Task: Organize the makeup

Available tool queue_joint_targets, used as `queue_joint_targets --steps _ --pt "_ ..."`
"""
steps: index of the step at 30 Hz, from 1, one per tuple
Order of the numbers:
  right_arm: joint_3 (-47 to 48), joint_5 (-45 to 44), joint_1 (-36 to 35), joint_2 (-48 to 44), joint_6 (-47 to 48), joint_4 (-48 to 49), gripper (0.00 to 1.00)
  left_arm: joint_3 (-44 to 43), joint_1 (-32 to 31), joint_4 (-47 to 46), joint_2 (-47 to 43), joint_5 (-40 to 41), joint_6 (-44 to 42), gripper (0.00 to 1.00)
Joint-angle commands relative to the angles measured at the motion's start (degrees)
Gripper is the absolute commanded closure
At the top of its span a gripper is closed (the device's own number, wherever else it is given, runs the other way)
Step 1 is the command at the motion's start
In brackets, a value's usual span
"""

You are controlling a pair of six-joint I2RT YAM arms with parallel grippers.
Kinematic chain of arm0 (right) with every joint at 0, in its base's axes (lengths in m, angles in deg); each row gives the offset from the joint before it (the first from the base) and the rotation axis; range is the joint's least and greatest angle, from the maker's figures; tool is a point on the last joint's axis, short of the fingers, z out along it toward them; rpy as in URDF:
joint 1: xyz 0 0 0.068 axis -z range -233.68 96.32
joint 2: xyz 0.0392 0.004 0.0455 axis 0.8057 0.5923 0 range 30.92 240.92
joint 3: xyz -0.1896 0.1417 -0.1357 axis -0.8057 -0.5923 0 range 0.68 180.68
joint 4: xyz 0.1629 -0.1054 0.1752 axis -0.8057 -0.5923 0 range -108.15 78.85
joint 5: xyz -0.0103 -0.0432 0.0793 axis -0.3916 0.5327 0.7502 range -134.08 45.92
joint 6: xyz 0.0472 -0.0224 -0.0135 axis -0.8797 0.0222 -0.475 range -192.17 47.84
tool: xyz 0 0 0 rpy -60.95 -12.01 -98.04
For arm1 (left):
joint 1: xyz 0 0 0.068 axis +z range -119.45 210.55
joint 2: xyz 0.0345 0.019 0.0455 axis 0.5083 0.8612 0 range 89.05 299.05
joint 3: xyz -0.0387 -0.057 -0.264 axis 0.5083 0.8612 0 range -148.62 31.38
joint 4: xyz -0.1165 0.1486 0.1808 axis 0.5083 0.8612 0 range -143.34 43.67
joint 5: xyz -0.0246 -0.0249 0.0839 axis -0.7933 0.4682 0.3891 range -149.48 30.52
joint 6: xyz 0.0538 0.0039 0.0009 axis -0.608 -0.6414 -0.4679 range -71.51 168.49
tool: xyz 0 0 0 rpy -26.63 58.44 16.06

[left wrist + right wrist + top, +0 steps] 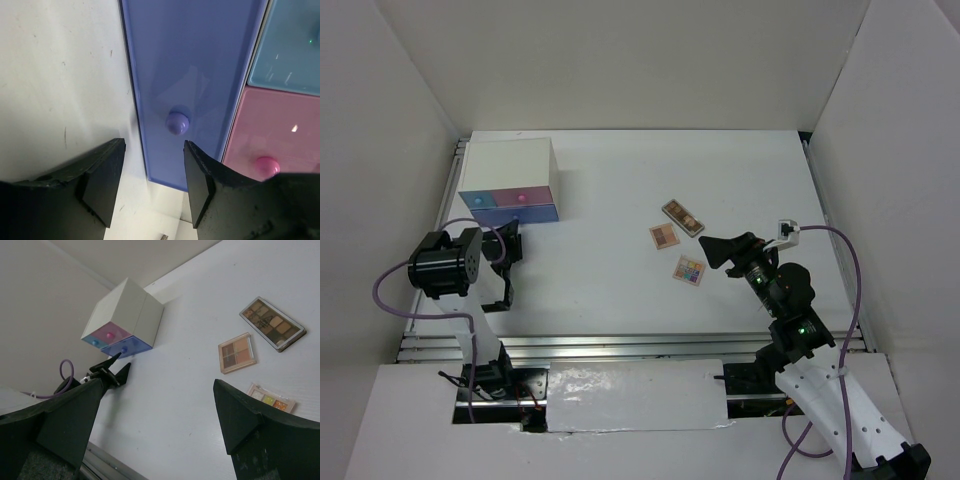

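Three flat eyeshadow palettes lie right of the table's centre: a brown one (683, 217), a pinkish-tan one (664, 236) and a multicoloured one (689, 270). The right wrist view also shows the brown (272, 323), the tan (237, 353) and the multicoloured palette (270, 399). My right gripper (715, 252) is open and empty, raised just right of the palettes. My left gripper (510, 262) is open and empty, pointing at the long blue-violet drawer (195, 75), its jaws just short of the round knob (177, 123). The bottle, tube and stick are out of view.
The white box (510, 165) with pink, teal and blue-violet drawers stands at the back left, drawers shut. It also shows in the right wrist view (125, 315). A small white device (788, 232) on a purple cable is mounted on my right gripper. White walls enclose the table.
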Motion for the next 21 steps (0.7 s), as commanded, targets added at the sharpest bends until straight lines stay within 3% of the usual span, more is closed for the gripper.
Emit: queue_joint_targets --steps 1,12,21 --pt "-0.4 0.2 -0.2 -0.6 1.1 2.6 0.0 -0.5 0.5 -8.9 5.3 0.3 0.4 0.36" --pt "-0.4 0.7 -0.1 -0.1 1.0 2.9 0.0 -4.2 1.0 -12.5 8.9 -0.8 -0.3 0.38" --pt "-0.5 0.8 -0.2 0.5 1.0 3.3 0.0 -4.8 1.2 -13.0 9.7 0.1 -0.9 0.48"
